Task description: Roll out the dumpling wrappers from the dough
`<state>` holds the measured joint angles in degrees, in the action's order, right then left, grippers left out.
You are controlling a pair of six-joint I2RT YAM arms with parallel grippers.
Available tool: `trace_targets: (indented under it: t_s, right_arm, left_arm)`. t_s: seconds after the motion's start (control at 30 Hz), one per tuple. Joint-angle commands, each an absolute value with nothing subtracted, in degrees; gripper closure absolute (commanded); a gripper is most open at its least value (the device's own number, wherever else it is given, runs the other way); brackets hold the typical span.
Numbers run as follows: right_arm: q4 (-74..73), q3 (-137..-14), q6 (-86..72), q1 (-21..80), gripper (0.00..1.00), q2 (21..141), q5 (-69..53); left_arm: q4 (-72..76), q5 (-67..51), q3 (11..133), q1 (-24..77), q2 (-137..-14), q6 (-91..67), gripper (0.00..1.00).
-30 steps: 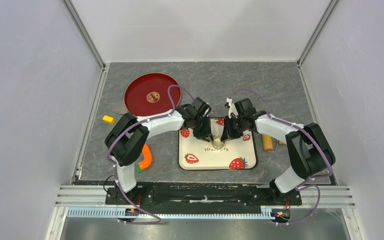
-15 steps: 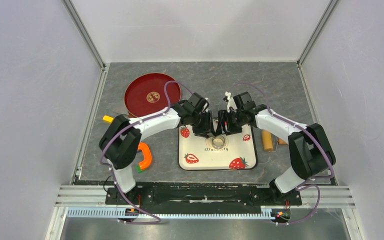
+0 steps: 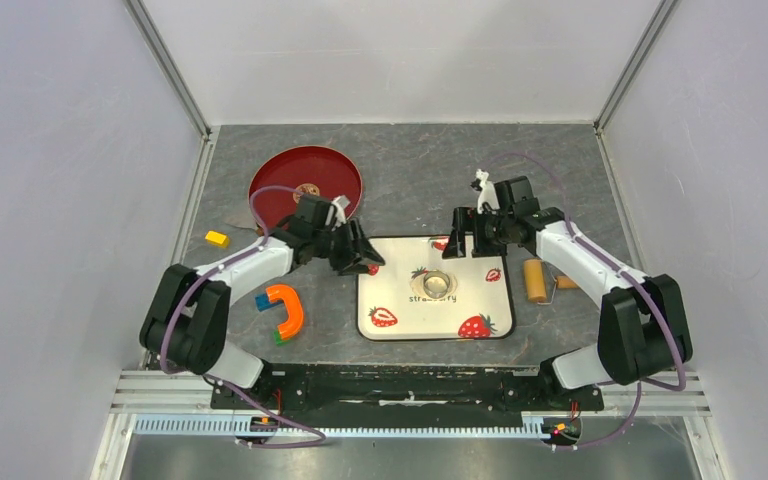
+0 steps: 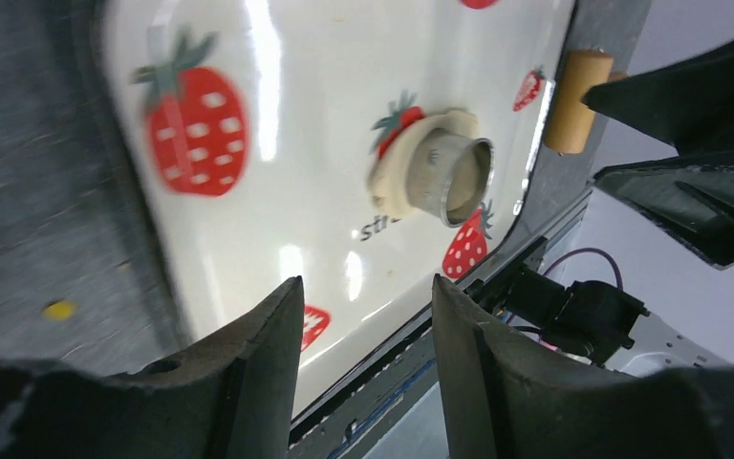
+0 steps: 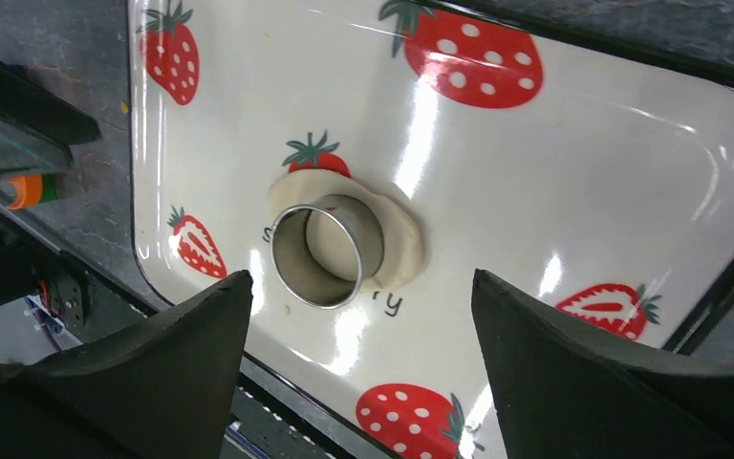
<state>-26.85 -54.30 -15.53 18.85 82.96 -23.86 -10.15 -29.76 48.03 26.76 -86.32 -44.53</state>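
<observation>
While the left gripper [image 4: 363, 287] and the right gripper [image 5: 361, 279] hang open and empty near the strawberry tray's [image 3: 475, 290] far edge, the metal ring [image 5: 330, 251] stands pressed into the flattened dough [image 5: 397, 239] at the tray's middle. If that dough clings to the metal, lifting the ring could drag up the round inside it or tear the thin sheet.

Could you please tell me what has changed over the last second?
Both grippers released the ring and drew back with jaws open: the left gripper leftward toward the plate, the right gripper to the far edge of the tray. The ring stays upright on the dough; roller unmoved.
</observation>
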Motion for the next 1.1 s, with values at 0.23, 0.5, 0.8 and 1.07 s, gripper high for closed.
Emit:
trace_targets:
  t_s: [0.23,0.5,0.8,1.07]
  right_arm:
    - [-26.1,-42.89,-9.5,10.5,0.15,78.56,-28.32]
    - [-20.61,-36.87,-10.54,9.93,0.21,79.27,-31.54]
    - [-16.82,-36.17,-11.2,9.9,0.38,84.2,-33.94]
    - [-13.78,-36.04,-12.46,9.93,0.46,87.96,-34.99]
  left_arm:
    - [-28.35,-21.12,44.3,18.09,-78.87,-29.85,0.43]
    - [-19.88,-28.47,40.08,18.41,-82.36,-32.79,0.46]
    - [-9.51,-32.47,36.32,20.19,-87.54,-36.91,0.5]
    - [-5.45,-31.79,34.65,21.92,-91.48,-39.07,0.74]
